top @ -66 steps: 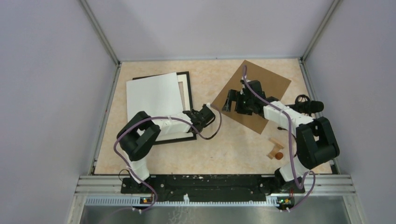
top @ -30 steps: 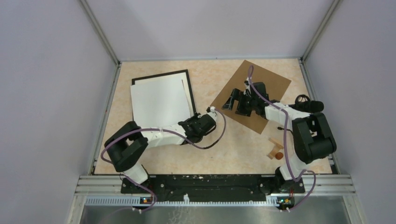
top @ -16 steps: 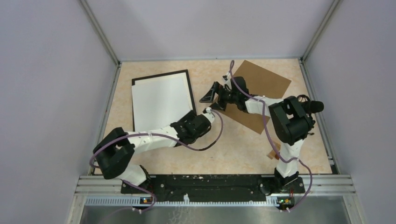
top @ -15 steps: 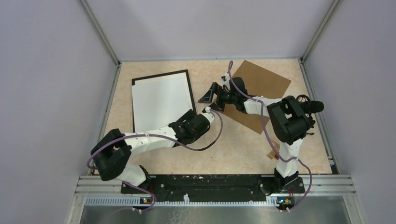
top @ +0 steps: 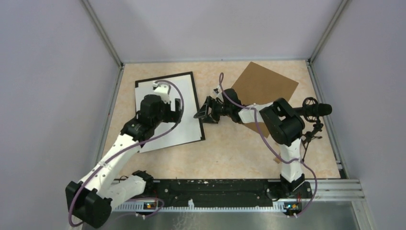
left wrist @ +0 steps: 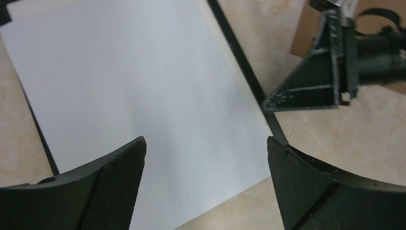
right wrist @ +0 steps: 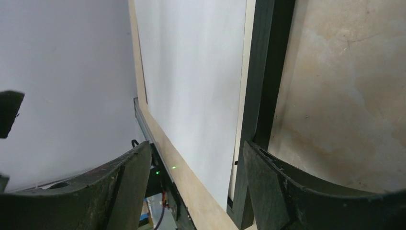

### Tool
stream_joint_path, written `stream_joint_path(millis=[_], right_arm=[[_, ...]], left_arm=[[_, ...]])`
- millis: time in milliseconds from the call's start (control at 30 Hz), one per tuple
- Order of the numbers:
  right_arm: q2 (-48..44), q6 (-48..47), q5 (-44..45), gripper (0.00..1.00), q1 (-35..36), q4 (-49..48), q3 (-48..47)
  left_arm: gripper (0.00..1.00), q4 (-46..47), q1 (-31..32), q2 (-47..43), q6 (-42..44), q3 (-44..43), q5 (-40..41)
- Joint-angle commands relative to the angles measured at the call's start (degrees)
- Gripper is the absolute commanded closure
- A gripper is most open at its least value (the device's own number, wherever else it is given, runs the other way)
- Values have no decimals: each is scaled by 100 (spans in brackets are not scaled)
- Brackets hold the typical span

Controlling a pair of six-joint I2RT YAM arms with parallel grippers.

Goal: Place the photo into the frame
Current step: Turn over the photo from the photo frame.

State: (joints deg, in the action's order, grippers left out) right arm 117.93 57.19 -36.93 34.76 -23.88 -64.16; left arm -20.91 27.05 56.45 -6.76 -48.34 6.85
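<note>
Though partly hidden under both arms, tabletop (top: 239, 153): beige and marbled, bears everything listed below, shut in by pale lilac panels (top: 48, 96) on three sides.
Frame (right wrist: 265, 72): lies flat on the left half of the tabletop, slightly turned, shows a thin black border along the far, left and right sides.
Photo (left wrist: 143, 81): plain white sheet, lies on the frame between its left and right borders and covers nearly all of it; runs at the near edge straight onto bare tabletop, pokes furthest out at the near-left corner.
Brown board (top: 265, 84): lies flat at the far right, turned cornerwise, apart from the frame, with its near corner beneath the right arm.
Left arm (top: 119, 143): reaches from the near-left corner out over the photo.
Right arm (top: 282, 122): bends low and stretches leftward toward the frame.
Left end effector (left wrist: 205, 141): hangs over the photo's middle with jaws spread wide, grips nothing.
Right end effector (right wrist: 197, 146): sits at the frame's right border with jaws parted, pinches nothing; takes in the black border and the photo's edge between the jaws; brings one jaw tip right up to the border's outer side, contact impossible to tell.
Black microphone (top: 320, 109): sits at the tabletop's right edge, just beside the right arm, well apart from the frame.
</note>
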Motion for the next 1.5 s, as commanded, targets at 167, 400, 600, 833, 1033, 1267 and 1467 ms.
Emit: stream_joint_path(millis=[167, 400, 600, 833, 1033, 1267, 1467], right_arm=[[-992, -985, 965, 27, 405, 976, 617], [-1401, -688, 1156, 26, 742, 677, 1120], [-1357, -1353, 1970, 28, 1101, 2040, 343], [-1362, -1917, 3040, 28, 1452, 3274, -436], [-899, -1940, 2960, 29, 1505, 3600, -1036], [-607, -1940, 2909, 29, 1583, 3668, -1243], [-497, -1861, 2909, 30, 1664, 3651, -1242]], left_arm=[[2, -485, -2214, 689, -2005, 19, 223], [1, -207, -2820, 1080, -2562, 672, -464], [1, -113, -3022, 860, -2738, 1193, 189], [1, -166, -3722, 1131, -2908, 1133, -234], [1, -169, -3865, 1156, -3119, 1419, -261], [1, -133, -4103, 1059, -3197, 1690, -312], [1, -92, -4195, 1115, -3232, 1803, -438]])
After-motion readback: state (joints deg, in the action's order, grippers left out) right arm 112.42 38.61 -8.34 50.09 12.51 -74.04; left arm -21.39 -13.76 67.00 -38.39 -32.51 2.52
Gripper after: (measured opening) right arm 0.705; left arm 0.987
